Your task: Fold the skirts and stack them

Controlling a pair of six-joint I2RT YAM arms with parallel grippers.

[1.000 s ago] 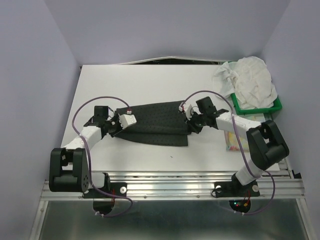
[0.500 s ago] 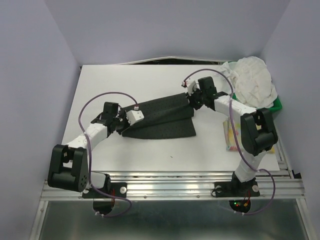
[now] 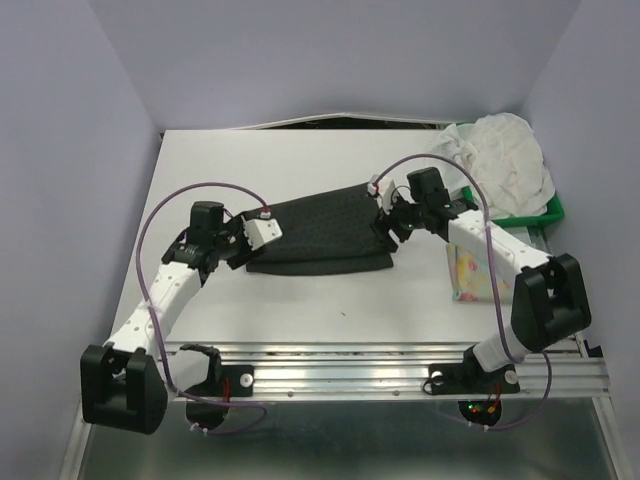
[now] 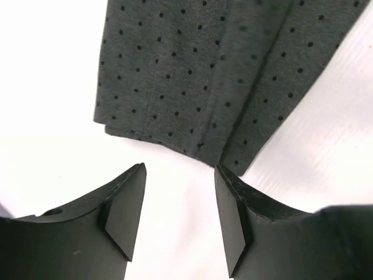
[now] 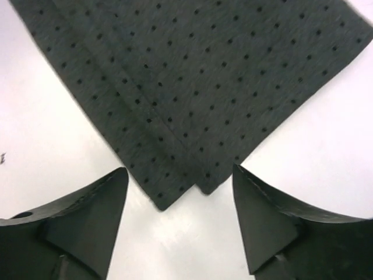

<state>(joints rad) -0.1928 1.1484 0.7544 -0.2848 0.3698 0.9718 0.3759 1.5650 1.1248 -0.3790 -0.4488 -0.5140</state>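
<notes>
The left gripper (image 4: pixel 179 189) and right gripper (image 5: pixel 179 186) have just released, jaws open and empty, at opposite ends of the charcoal dotted skirt (image 3: pixel 320 235), which lies folded left of the green tray (image 3: pixel 545 212); further adjusting or folding it likely comes next.

Robot lab cell: plain lilac walls (image 3: pixel 70 150), white table (image 3: pixel 300 160), aluminium mounting rail (image 3: pixel 350 372) along near edge.
</notes>
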